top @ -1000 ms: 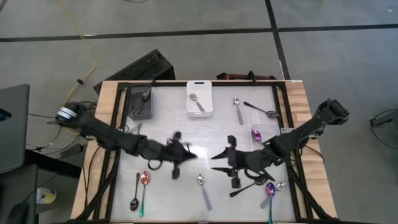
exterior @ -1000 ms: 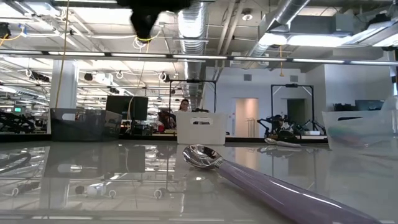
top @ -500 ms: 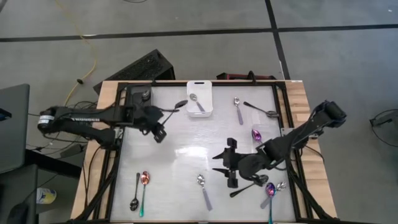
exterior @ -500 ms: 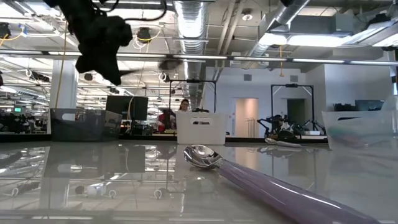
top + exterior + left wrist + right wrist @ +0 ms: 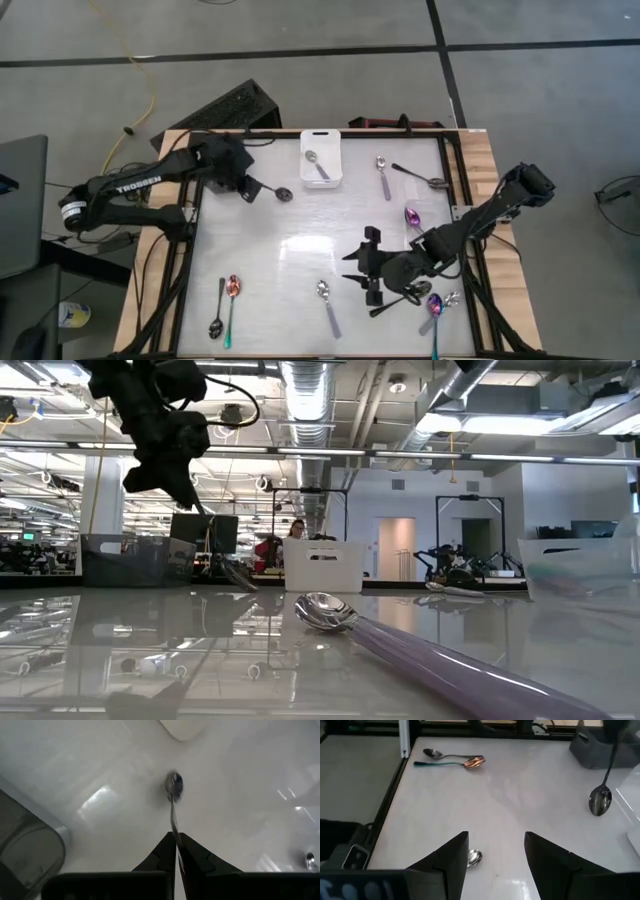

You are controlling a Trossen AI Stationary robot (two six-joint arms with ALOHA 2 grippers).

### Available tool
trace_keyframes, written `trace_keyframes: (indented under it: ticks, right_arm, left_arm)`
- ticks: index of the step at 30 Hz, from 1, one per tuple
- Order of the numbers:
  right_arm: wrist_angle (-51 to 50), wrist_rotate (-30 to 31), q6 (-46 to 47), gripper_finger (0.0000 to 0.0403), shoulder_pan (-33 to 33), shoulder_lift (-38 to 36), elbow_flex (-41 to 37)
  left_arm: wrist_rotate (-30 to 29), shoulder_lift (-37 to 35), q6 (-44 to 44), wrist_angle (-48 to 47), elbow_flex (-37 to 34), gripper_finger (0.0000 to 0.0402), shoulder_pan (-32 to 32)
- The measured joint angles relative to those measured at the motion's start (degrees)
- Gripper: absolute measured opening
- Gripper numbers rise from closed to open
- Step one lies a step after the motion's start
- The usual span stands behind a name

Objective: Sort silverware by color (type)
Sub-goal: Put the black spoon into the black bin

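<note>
On the glossy white counter (image 5: 300,250) a slim dark metal spoon (image 5: 268,189) hangs by its handle, clenched in the left gripper (image 5: 243,181) between the dark bin (image 5: 212,160) and white bin (image 5: 322,137); swing it squarely over the dark bin before releasing, while the right gripper (image 5: 352,268) waits spread near the front

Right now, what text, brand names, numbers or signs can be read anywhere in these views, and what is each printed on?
"TROSSEN": white lettering on the left arm in the high view.
Right wrist view: pale marks at the bottom left corner, too blurred to read.
Low view: signs and screens in the room behind the table, too small to read.
Nothing readable on the spoons, the white bin or the table.
</note>
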Motion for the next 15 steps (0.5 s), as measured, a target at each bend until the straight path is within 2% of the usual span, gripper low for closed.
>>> trace_keyframes:
  ticks: [7,15]
  right_arm:
    - [-0.9,0.1,0.1,0.0215,0.3,0.0,0.0]
    - [-1.3,0.1,-0.1,0.0215,-0.2,0.0,0.0]
  left_arm:
    - [-0.2,-4.2,-0.2,1.2,0.0,0.0,4.0]
    - [3.3,-11.4,-0.7,-1.4,0.0,0.0,7.1]
